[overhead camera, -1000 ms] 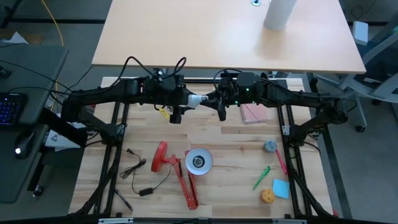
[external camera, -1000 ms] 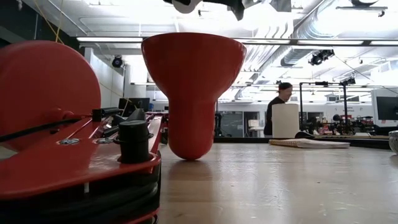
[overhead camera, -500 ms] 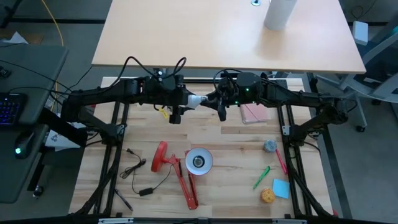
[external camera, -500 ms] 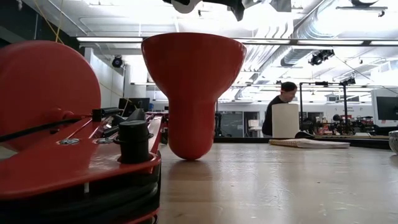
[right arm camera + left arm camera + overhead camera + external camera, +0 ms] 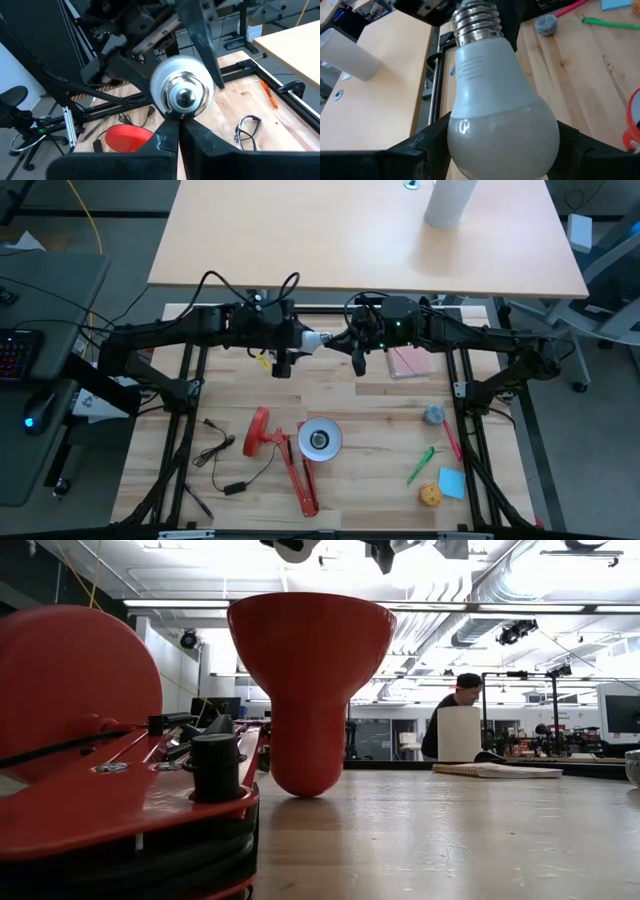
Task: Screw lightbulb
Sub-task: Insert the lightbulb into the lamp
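Holding the lightbulb [image 5: 316, 340] up in the air over the far middle of the table [image 5: 380, 420], between the 2 arms. Left gripper [image 5: 303, 339] has the bulb's wide glass end between its fingers [image 5: 420, 147], 1 on each side and touching the glass, so clamped on the bulb. Bulb lies roughly level, screw base pointing right toward the other arm.

Right gripper [image 5: 335, 341] sits just beside the base end. Its fingers [image 5: 167, 135] are together, tips right under the metal base in the right wrist view; they do not wrap around it. Cannot tell if the tips touch the thread.

Lamp [image 5: 290, 445] lies on the table near of both grippers, well apart from the bulb: red base to the left, white shade opening facing up, red arm running toward the near edge. Its black cord [image 5: 225, 460] trails to the left.

On the right side: pink pad [image 5: 408, 362] below the right arm, grey lump [image 5: 433, 415], green pen [image 5: 420, 465], blue note [image 5: 451, 482], yellow ball [image 5: 430, 495].

Low view shows a person [image 5: 452, 710] in the room far behind the table.
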`<state>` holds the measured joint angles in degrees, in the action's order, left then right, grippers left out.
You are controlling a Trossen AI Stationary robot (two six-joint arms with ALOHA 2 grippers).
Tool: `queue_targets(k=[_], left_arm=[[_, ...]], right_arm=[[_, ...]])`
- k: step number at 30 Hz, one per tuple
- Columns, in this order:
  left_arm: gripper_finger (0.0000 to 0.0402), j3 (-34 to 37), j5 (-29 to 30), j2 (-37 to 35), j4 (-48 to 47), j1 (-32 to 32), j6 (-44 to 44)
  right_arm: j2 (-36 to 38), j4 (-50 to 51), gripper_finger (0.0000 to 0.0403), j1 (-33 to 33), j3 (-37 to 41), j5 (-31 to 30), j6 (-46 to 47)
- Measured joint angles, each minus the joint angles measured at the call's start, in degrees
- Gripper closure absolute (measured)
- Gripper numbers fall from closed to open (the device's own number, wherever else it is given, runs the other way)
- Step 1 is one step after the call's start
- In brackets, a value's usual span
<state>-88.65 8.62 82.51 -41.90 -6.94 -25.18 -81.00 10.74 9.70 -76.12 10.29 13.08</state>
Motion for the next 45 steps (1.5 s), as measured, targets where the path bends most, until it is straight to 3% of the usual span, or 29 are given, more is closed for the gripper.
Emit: queue_targets(k=[6, 14, 21, 28, 45], left_arm=[[0.0164, 0.0, 1.0, 0.1, -0.5, 0.0, -0.7], [0.0192, 0.1, 2.3, 0.1, -1.7, 0.0, -0.7], [0.0207, 0.1, 4.0, 0.1, -2.2, 0.0, -3.5], [0.0209, 0.1, 4.0, 0.3, -0.5, 0.0, -5.5], [0.0209, 0.1, 4.2, 3.1, 3.1, 0.0, -8.0]], right_arm=[[0.1, 1.6, 0.0343, 0.1, -0.1, 0.1, -0.4], [0.2, 5.2, 0.0201, 0.1, -0.2, -0.3, -2.8], [0.1, 10.2, 0.0108, 0.1, -4.0, -7.8, -9.9], [0.0, 10.2, 0.0098, 0.1, -6.6, -8.1, -16.0], [-2.7, 9.5, 0.0105, -0.5, -6.5, -8.1, -14.6]])
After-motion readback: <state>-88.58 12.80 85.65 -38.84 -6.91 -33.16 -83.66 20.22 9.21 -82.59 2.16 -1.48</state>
